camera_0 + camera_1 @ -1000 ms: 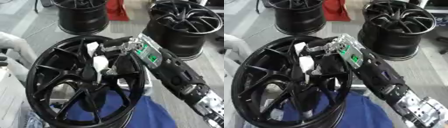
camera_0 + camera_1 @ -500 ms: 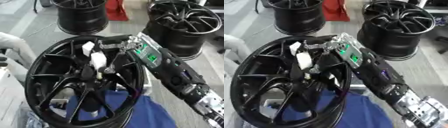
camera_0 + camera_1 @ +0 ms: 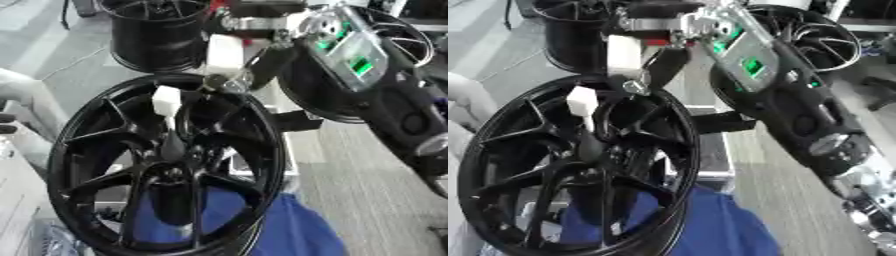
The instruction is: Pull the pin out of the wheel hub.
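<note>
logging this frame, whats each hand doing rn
Left hand: not in view.
Right hand: raised above the wheel, holding a white block in its fingers.

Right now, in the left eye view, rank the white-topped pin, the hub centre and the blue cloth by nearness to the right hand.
1. White-topped pin, just below-left of the right hand.
2. Hub centre, lower, mid-wheel.
3. Blue cloth, bottom edge.

Wheels, blocks and cloth by count

Three black spoked alloy wheel rims (image 3: 166, 165) (image 3: 153, 32) (image 3: 811, 37), two white rectangular blocks (image 3: 166, 100) (image 3: 225, 54), one blue cloth (image 3: 710, 225).
</note>
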Controlling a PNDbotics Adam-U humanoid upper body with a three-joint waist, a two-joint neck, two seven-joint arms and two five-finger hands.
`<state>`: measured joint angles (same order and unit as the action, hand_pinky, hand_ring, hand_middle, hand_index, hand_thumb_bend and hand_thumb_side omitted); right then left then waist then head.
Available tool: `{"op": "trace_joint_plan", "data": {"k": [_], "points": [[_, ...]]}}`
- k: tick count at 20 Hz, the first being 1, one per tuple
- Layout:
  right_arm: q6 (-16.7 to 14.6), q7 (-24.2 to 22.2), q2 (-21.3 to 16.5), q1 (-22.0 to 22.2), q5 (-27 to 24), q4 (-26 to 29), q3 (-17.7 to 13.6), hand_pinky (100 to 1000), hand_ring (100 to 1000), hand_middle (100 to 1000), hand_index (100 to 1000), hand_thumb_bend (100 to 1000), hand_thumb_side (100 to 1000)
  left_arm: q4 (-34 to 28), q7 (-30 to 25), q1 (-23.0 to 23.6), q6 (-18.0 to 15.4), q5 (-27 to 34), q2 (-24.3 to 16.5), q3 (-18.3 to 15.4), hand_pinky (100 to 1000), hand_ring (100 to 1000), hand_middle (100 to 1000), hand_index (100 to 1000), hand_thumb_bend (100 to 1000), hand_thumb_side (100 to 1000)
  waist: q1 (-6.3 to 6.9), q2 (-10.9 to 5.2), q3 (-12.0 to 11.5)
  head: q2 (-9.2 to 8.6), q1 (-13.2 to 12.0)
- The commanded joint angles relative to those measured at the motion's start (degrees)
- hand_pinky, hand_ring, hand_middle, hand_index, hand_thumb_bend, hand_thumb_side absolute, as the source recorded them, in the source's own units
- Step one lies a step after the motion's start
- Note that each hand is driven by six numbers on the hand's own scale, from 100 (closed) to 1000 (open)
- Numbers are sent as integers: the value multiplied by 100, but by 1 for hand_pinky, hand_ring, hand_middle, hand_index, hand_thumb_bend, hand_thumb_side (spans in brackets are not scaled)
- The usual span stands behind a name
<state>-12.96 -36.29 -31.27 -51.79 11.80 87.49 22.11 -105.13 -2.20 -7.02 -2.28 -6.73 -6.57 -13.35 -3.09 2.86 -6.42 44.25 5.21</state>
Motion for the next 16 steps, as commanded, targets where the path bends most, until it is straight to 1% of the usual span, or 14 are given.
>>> {"op": "trace_joint_plan", "data": {"k": [1,2,3,4,5,6,7,8,9,11,13,14,16], "points": [[228,395,-993,488,-233,604,-574,583,559,537,649,148,255,-70,47,-24,5,-36,-149,-63,611,622,653,854,122,625,14,-64,48,-13,-64],[350,595,-1233,898,-229,720,-806,590,564,541,653,153,261,-71,60,-19,9,-43,-153,-77,611,622,653,854,122,625,5,-60,76,-13,-95],[401,780,-1419,1300,-214,870,-1013,609,578,550,662,168,268,-72,69,-19,12,-47,-156,-85,611,622,653,854,122,625,-3,-55,94,-13,-116],[451,974,-1568,1798,-124,995,-1276,628,595,562,675,190,262,-75,82,-22,14,-51,-157,-97,611,622,653,854,121,626,-10,-45,117,-13,-140],[493,1140,-1648,2270,14,1104,-1531,653,624,592,712,214,269,-77,90,-23,16,-54,-158,-105,611,621,653,854,121,626,-12,-34,135,-13,-158],[545,1269,-1654,2771,200,1176,-1807,703,701,678,799,278,298,-78,99,-23,19,-58,-157,-113,611,621,653,854,121,627,-10,-19,157,-13,-181],[585,1354,-1620,3160,392,1231,-2038,748,754,749,858,346,325,-79,103,-24,20,-62,-155,-118,611,621,653,854,121,627,-8,-9,170,-13,-193],[666,1457,-1517,3594,656,1221,-2326,808,811,822,918,431,341,-81,114,-26,21,-64,-151,-130,611,621,652,854,120,627,-2,4,195,-13,-213],[726,1557,-1393,3949,928,1210,-2571,876,882,898,953,475,334,-83,121,-25,21,-65,-149,-137,611,621,652,854,120,627,4,14,209,-13,-223],[898,1789,-1054,4535,1411,1070,-3038,928,937,957,973,493,341,-88,139,-25,23,-67,-147,-154,611,621,652,854,120,627,18,31,240,-13,-249],[1146,2286,-666,4934,1718,895,-3520,924,936,961,965,512,363,-91,153,-23,26,-69,-137,-168,611,621,652,854,120,627,35,38,270,-13,-278],[1269,2656,-478,5063,1754,840,-3738,909,923,949,956,520,364,-92,160,-23,26,-70,-130,-175,611,621,652,854,120,627,44,38,283,-13,-291],[1430,3351,-207,5217,1687,792,-4001,880,895,919,939,509,365,-94,170,-24,28,-69,-120,-181,611,621,652,855,120,627,57,35,296,-13,-308]]}}
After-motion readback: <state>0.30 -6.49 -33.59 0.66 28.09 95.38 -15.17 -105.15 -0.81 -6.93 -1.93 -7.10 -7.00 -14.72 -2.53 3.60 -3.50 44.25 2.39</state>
